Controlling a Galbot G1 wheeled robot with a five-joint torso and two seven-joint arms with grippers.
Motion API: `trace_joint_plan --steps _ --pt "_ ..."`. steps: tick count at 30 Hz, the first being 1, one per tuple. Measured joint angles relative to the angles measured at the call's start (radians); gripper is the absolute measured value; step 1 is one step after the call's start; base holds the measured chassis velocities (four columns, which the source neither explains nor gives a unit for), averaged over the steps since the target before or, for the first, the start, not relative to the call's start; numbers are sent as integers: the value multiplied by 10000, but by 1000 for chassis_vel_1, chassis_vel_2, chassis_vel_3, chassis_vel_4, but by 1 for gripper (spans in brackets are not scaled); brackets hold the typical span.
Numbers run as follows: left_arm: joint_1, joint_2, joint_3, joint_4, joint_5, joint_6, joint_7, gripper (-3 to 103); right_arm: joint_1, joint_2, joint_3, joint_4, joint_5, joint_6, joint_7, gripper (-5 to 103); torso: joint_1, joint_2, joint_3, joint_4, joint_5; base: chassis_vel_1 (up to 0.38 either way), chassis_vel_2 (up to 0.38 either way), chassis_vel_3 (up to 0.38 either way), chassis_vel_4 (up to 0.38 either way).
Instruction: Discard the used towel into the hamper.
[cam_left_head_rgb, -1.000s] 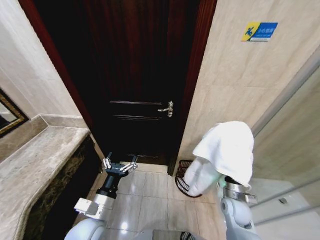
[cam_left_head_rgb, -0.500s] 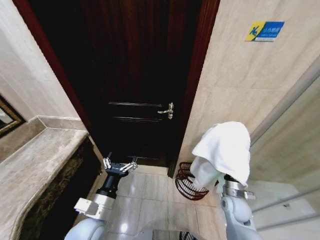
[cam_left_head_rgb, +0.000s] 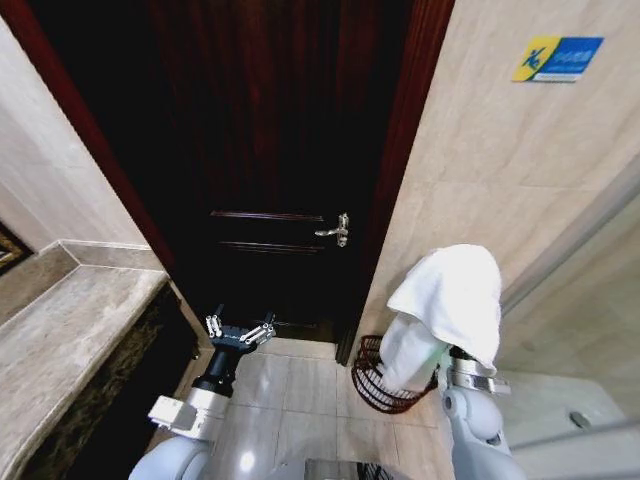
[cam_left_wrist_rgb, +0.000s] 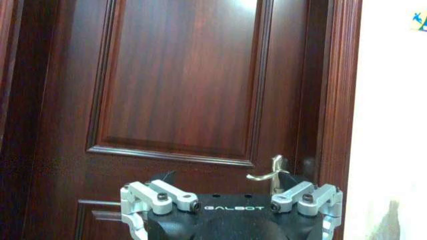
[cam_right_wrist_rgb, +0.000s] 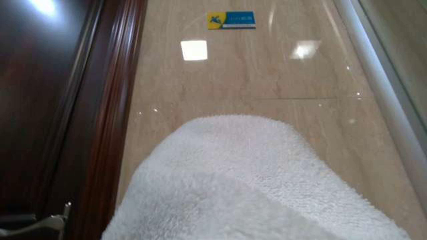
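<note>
— Towel (cam_left_head_rgb: 452, 300) location?
— Draped over the end of the right arm, held up just above the hamper (cam_left_head_rgb: 378, 380). It covers the right gripper, so I cannot tell how the fingers stand.
— Hamper?
— On the tile floor (cam_left_head_rgb: 300, 395), against the wall beside the dark door (cam_left_head_rgb: 270, 150), partly hidden by the towel.
— Left gripper (cam_left_head_rgb: 240, 331)?
— Spread open, holding nothing, raised facing the door, below its handle (cam_left_head_rgb: 335, 230).
</note>
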Motion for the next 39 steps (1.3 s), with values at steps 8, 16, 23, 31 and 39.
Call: trace_joint_plan --steps 8,16,23,31,39 --pt "0 -1 0 0 0 1 0 100 -18 -350 245 -225 711 -1072 -583 11 -9 4 -3 -1 2 8 -4 -3 13" --pt "0 -1 0 0 0 1 0 100 -418 -1127 556 269 1412 -3344 -837 11 -3 3 -1 0 0 0 0 0 0" --pt "0 0 0 0 0 1 0 100 -370 -1807 1003 881 2002 -5520 -1010 11 -3 3 -2 0 2 0 0 0 0" --pt "0 0 0 0 0 0 0 100 -140 -2296 1243 223 1667 -6860 -1728 11 -2 3 -1 2 3 0 0 0 0" --pt "0 0 0 0 0 1 0 100 -772 -3373 1195 -443 1230 -7220 -2597 11 -3 3 -1 -2 1 0 0 0 0"
